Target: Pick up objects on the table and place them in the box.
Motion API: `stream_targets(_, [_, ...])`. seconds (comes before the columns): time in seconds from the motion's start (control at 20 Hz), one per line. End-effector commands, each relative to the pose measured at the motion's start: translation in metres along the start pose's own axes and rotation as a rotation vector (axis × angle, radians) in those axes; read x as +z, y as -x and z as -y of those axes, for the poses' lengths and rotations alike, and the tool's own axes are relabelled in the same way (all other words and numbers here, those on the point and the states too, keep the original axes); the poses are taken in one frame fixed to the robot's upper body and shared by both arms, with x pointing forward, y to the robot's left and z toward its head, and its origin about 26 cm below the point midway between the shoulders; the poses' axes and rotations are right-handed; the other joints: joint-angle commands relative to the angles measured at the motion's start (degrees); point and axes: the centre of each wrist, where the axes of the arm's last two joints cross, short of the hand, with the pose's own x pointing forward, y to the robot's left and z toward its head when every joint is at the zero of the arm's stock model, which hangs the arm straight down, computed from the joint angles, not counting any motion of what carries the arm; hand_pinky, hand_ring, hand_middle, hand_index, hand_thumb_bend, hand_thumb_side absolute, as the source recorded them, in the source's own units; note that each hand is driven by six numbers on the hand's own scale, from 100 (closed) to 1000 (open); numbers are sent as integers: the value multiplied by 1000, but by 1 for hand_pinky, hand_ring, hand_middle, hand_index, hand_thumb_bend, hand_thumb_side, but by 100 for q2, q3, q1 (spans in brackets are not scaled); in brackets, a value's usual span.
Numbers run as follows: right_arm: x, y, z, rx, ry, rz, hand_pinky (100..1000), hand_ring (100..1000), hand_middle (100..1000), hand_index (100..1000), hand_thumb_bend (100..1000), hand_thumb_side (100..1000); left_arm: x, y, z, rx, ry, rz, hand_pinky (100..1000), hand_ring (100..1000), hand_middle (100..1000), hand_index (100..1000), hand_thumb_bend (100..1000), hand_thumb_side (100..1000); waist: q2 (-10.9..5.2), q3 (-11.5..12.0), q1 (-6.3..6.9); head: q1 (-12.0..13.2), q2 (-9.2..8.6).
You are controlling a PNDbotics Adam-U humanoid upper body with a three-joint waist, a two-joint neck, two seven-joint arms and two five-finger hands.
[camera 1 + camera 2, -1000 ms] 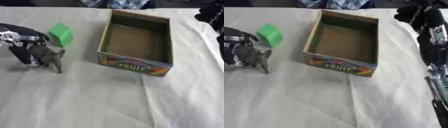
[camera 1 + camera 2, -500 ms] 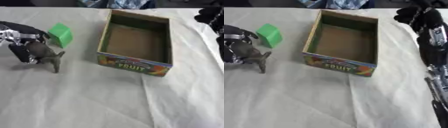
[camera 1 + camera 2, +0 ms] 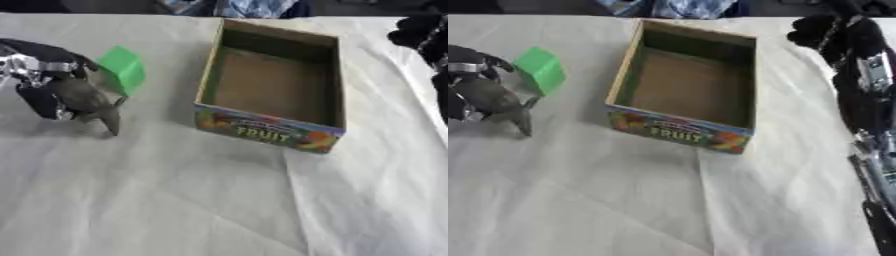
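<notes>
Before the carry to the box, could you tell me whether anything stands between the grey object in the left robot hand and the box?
Only the box's near left wall. The green block sits behind the left robot hand and grey object, off that path.

Left hand (image 3: 44,75) lifts grey toy (image 3: 83,100) — slightly.

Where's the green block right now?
The green block sits at the left of the table, just beyond the left robot hand and left of the fruit box.

L hand (image 3: 44,82) around grey, maybe-shark toy (image 3: 87,102)
</notes>
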Motion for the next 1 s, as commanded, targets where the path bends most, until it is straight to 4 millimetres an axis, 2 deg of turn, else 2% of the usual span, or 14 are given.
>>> stream_targets(0.05, [-4,-7,5,20,0,27,812,738,708,967,391,1000,15,5,-14,8,-49,-14,108,316,1000,301,119,100,-151,12,9,2,-16])
stream_targets(0.3, [-3,-7,7,24,4,24,812,739,708,967,392,1000,28,-1,-23,7,-89,18,103,314,1000,301,110,100,-193,29,26,-13,-13])
stream_targets(0.7, [-3,-8,9,30,11,29,813,740,709,965,392,1000,69,-28,-63,43,-260,112,100,301,1000,305,100,100,-239,60,52,-134,63])
stream_targets(1.0, [-5,-8,9,28,13,34,814,741,709,965,392,1000,90,-45,-86,84,-364,152,100,292,1000,310,100,100,-238,41,68,-204,36])
